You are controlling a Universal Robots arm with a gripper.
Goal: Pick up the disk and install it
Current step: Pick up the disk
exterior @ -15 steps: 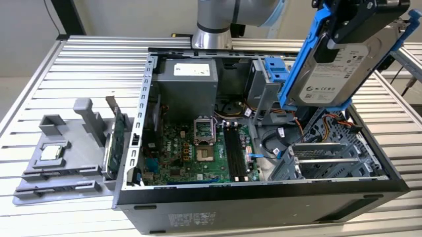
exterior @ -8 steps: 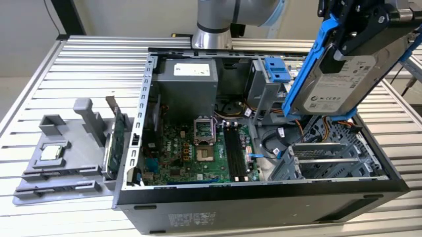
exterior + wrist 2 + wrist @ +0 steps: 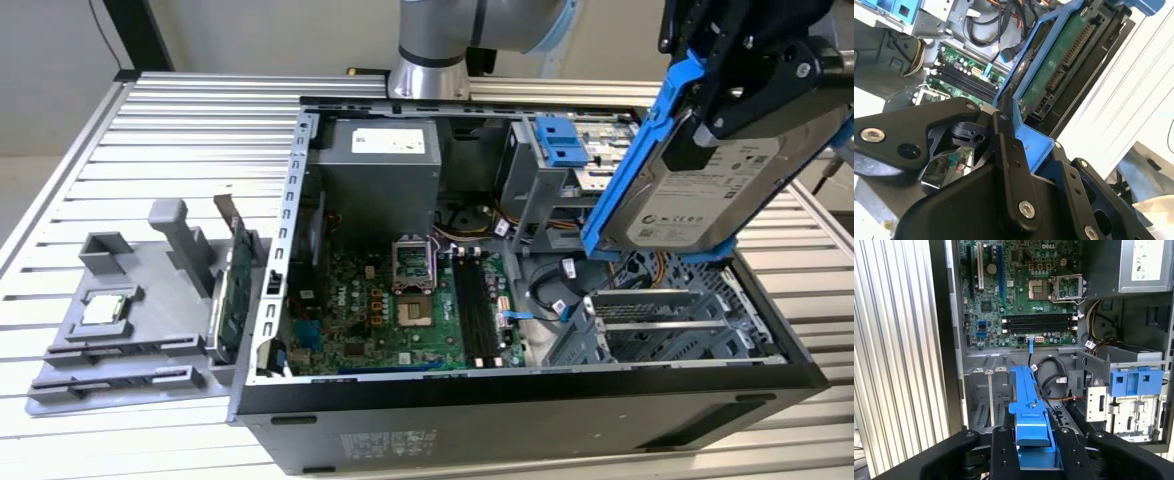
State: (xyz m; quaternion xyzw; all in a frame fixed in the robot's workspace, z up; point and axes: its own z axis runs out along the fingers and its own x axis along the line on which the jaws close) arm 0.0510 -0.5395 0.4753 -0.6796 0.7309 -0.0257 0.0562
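Observation:
The disk (image 3: 701, 190) is a silver-grey hard drive with a white label, framed by blue carrier rails. It hangs tilted in the air above the exterior view's right part of the open computer case (image 3: 521, 400). My black gripper (image 3: 747, 75) is shut on its upper end. In the first wrist view the disk's blue rail (image 3: 1029, 405) sits clamped between the two black fingers (image 3: 1004, 455). The second wrist view shows the disk's green circuit board and connector side (image 3: 1061, 65), held over the drive bays.
The motherboard (image 3: 400, 300) lies open inside the case. A blue latch (image 3: 561, 140) marks the drive cage at the back. Drive bays (image 3: 667, 325) sit below the disk. A grey fixture (image 3: 127, 320) with a small square chip stands at the exterior view's left on the slatted table.

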